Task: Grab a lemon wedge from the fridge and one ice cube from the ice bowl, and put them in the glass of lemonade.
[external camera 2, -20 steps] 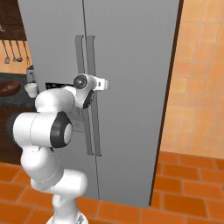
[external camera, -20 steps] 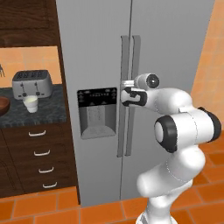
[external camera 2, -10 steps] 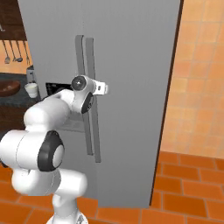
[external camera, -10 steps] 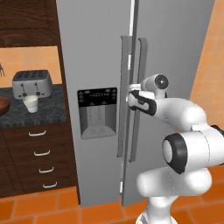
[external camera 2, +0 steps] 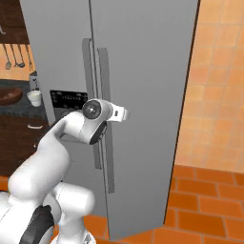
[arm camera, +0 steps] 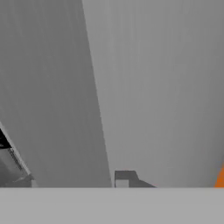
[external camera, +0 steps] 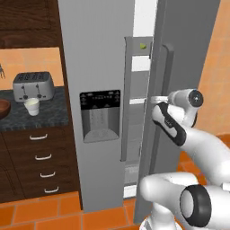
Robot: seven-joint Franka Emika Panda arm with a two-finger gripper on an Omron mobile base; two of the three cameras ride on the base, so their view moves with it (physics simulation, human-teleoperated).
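Observation:
The grey fridge fills the middle of both base views, and its right door stands ajar. My gripper is shut on that door's long vertical handle, at about dispenser height. Through the gap, the tiny yellow-green lemon wedge sits high up on a grey, see-through shelf inside. On the dark counter to the left stands the pale glass of lemonade, with the reddish-brown ice bowl at the picture's left edge. In the hand view one dark fingertip rises against the grey door.
A silver toaster stands behind the glass. Dark wooden drawers run under the counter. Kitchen tools hang on the wall to the left. An orange tiled wall and floor lie right of the fridge.
The jaws closed on the right door's handle, and my arm has pulled the door out. The gap has widened enough to show the shelves and the lemon wedge inside.

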